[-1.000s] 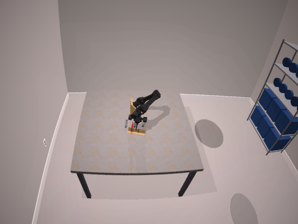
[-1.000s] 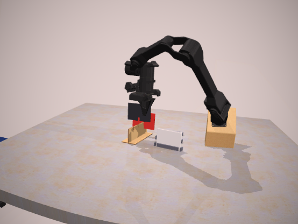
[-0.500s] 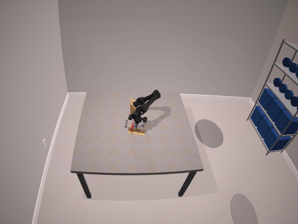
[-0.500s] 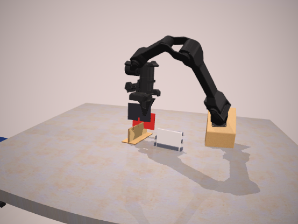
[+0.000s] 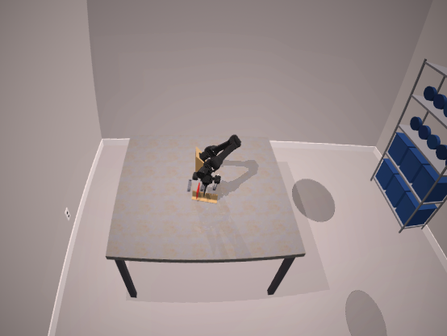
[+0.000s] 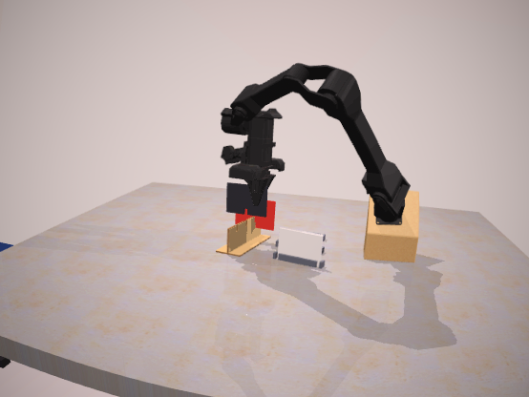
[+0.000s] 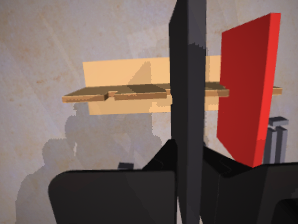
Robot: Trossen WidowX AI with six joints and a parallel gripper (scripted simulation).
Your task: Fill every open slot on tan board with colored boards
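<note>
Our gripper [image 5: 205, 195] [image 6: 257, 204] [image 7: 178, 145], nearly closed, pinches the dark board [image 6: 239, 198] [image 7: 188, 90] above the tan board [image 5: 209, 198] [image 6: 241, 235] [image 7: 140, 96], beside the red board [image 5: 198, 191] [image 6: 267, 217] [image 7: 246, 80], and if its notch misses the slot, pushing could tip everything.

Matt black arm [image 5: 219, 159] [image 6: 365, 138], plastic-looking, on a block [image 6: 391, 245] with the look of smooth, unvarnished wood; tan board [image 5: 211, 199] [image 6: 241, 236] [image 7: 142, 96] like plain wood; dark board [image 6: 237, 198] [image 7: 195, 100] and red board [image 5: 198, 191] [image 6: 267, 217] [image 7: 245, 85], both flat and smooth, like painted card or plastic; tabletop [image 5: 169, 226] [image 6: 143, 305] [image 7: 30, 100] like mottled stone, with a faint sheen; shelf rack [image 5: 398, 128] of grey metal
</note>
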